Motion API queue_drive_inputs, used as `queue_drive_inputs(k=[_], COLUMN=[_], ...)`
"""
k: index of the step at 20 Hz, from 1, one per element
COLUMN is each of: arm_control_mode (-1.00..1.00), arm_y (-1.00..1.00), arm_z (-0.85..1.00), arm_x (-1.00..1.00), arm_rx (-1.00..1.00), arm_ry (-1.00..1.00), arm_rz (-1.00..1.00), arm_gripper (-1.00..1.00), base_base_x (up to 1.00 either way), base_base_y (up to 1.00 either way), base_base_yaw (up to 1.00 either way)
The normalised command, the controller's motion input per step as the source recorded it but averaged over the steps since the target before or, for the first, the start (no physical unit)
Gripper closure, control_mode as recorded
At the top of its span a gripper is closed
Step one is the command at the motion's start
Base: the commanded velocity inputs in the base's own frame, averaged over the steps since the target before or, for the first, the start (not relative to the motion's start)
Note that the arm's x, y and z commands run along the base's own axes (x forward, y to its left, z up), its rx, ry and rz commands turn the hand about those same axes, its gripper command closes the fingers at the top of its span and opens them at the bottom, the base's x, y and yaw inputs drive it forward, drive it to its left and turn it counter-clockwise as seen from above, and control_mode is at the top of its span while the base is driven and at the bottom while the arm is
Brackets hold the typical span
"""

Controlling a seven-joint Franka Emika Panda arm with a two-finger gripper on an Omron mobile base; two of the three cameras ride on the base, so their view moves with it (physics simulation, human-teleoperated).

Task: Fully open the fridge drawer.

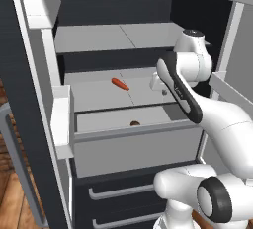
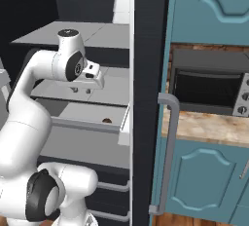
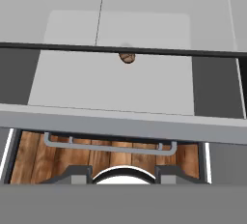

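**Arm raised, hand turned downward**

The white arm (image 1: 217,119) is bent at the elbow and reached forward. The gripper (image 2: 81,91) is pointed straight down, its short fingers seen slightly parted with nothing held between them.

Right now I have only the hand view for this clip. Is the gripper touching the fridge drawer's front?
Observer: No. In the right base view the gripper hangs open above the fridge drawer, level with the shelf over it and apart from the drawer's top edge.
Operator: How far out is the drawer?
Observer: In the left base view its front does not stand forward of the dark drawers below it. I cannot tell whether it has reached its stop.
Operator: Anything beside the fridge?
Observer: Past the open fridge door, a toaster oven sits on a counter.
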Motion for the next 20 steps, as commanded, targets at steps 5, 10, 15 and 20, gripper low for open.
queue_drive_inputs(k=[5, 10, 15, 20], arm_control_mode=[-1.00, -1.00, 1.00, 1.00], arm_y=[0.09, 0.03, 0.03, 0.00], arm_z=[-0.01, -0.15, -0.02, 0.00], arm_x=[-0.09, -0.28, -0.01, 0.00], arm_rx=[0.02, 0.06, 0.01, 0.00], arm_ry=[-0.01, 0.00, 0.00, 0.00], arm_rz=[0.00, 0.00, 0.00, 0.00], arm_gripper=[-1.00, -1.00, -1.00, -1.00], base_base_x=[0.00, 0.00, -0.04, 0.00], base_base_y=[0.00, 0.00, 0.31, 0.54], base_base_yaw=[0.00, 0.00, 0.00, 0.00])
